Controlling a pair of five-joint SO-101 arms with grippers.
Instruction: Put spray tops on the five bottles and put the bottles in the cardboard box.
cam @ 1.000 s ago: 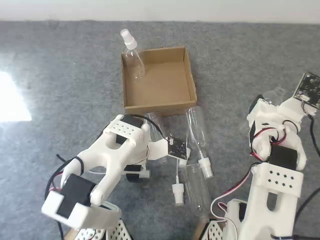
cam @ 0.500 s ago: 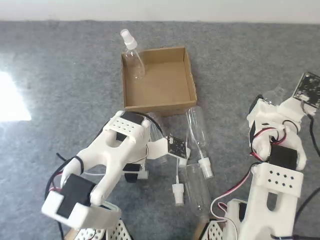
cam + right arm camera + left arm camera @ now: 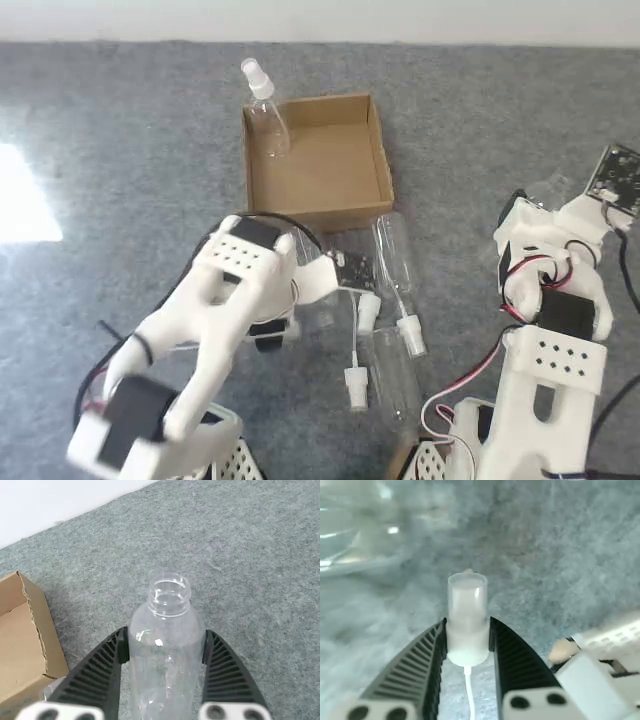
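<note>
My left gripper (image 3: 467, 626) is shut on a white spray top (image 3: 467, 611) whose thin tube (image 3: 469, 692) sticks out sideways. In the high view that spray top (image 3: 368, 306) hangs above the carpet just in front of the cardboard box (image 3: 318, 212). My right gripper (image 3: 166, 636) is shut on an upright clear bottle (image 3: 167, 630) with an open neck, at the right side (image 3: 552, 188). One capped bottle (image 3: 266, 112) leans in the box's far left corner. Three clear bottles (image 3: 396, 376) lie on the carpet between the arms, with three loose spray tops (image 3: 356, 386) beside them.
Grey carpet (image 3: 120, 180) covers the table. The box's corner (image 3: 22, 630) stands near the right arm's bottle. A blurred clear bottle (image 3: 350, 545) lies close past the left gripper. Cables trail around both arm bases.
The left arm has risen, lifting the spray top with its tube off the carpet. The right arm and its bottle have not moved.
</note>
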